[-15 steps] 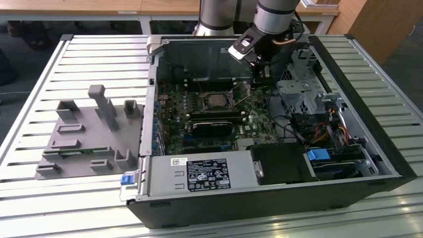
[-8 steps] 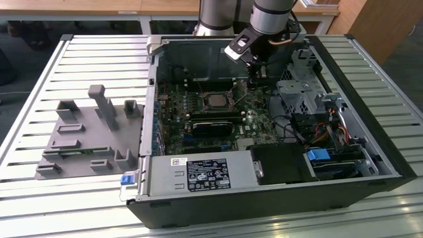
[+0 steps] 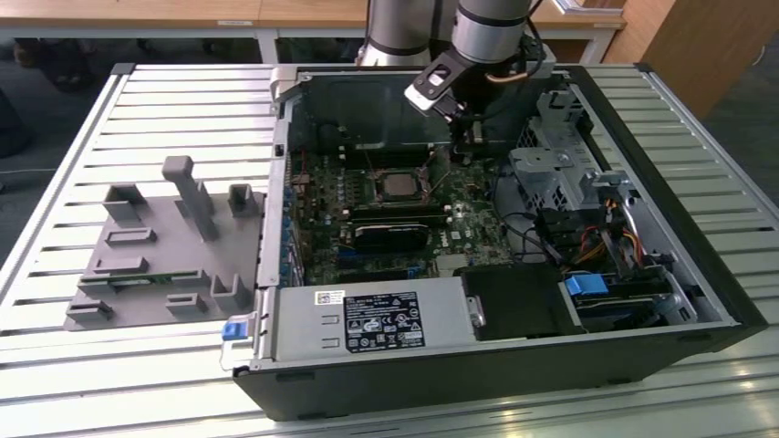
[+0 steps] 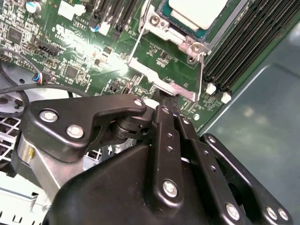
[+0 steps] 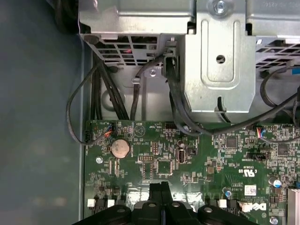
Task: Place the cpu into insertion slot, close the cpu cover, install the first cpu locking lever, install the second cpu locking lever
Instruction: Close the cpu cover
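Observation:
The cpu (image 4: 197, 11), a square chip with a dull silver top, sits in the insertion slot (image 3: 396, 186) on the green board. A silvery frame, the cpu cover (image 4: 158, 24), stands open beside it, and its metal tongue (image 4: 161, 77) sticks out toward my gripper. Thin wire levers (image 4: 135, 44) run along the socket's sides. My gripper (image 3: 464, 153) reaches down into the case just beyond the socket, on the exterior view's right. Its black fingertips (image 5: 160, 188) are pressed together, shut, with nothing seen between them. In the second wrist view the gripper (image 4: 165, 101) is right at the tongue's edge.
Long black memory slots (image 4: 243, 47) flank the socket. A metal drive cage (image 3: 554, 178) and cable bundles (image 5: 122, 93) crowd the case beside the arm. The labelled power supply (image 3: 371, 321) fills the case front. A grey fixture block (image 3: 159, 246) stands on the slatted table at the exterior view's left.

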### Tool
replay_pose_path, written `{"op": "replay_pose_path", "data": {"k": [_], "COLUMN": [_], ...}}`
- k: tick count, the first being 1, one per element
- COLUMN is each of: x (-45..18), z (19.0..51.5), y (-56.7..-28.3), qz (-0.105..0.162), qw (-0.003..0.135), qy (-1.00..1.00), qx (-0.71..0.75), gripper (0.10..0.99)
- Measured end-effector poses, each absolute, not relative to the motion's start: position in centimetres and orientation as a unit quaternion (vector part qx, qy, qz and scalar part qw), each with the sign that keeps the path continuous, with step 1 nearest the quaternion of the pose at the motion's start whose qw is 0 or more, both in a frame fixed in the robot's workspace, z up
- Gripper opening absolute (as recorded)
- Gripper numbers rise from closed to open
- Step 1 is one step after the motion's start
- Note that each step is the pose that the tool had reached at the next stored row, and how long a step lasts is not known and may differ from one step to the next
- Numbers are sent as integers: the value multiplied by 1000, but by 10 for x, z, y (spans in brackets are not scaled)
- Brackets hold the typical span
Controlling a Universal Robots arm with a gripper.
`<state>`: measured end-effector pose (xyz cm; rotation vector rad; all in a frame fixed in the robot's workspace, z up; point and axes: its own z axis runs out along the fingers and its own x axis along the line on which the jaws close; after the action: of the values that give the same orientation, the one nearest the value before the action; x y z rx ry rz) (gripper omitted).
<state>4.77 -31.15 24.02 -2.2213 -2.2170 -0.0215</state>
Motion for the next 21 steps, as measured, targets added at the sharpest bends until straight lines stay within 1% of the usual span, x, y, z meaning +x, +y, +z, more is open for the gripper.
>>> {"op": "replay_pose_path", "data": {"k": [21], "x": [19], "z": [239], "y": [-311], "qz": [-7], "qw": [2], "qy": [-706], "qx": [-708], "gripper": [106]}}
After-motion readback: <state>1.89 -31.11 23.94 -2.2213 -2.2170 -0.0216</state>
